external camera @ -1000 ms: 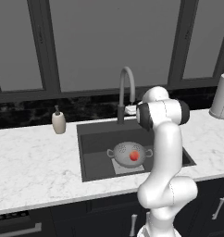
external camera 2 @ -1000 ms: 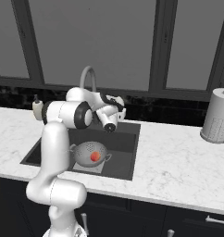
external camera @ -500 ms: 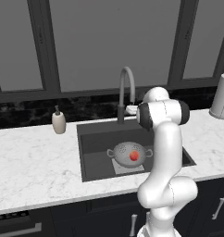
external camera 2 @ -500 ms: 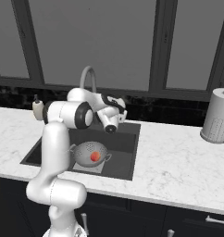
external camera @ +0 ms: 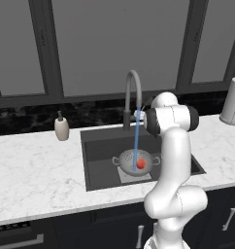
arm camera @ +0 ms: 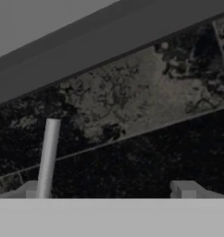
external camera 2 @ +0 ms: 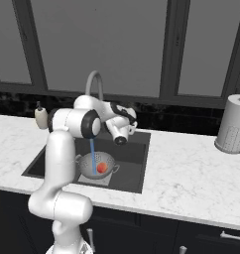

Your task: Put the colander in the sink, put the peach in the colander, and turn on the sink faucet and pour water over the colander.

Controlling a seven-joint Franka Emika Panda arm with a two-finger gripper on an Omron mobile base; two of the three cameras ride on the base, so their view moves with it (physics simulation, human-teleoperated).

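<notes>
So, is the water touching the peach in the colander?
Not touching. In the left base view the water falls from the faucet into the colander, just left of the peach.

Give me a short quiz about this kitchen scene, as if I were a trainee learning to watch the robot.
1. True or false: water runs from the sink faucet into the colander.
2. Where is the peach? A) on the counter B) in the colander C) in the hand
3. Fill in: the colander stands in the ____.

Key
1. True.
2. B; the hand is open beside the faucet and holds nothing.
3. sink.
</notes>
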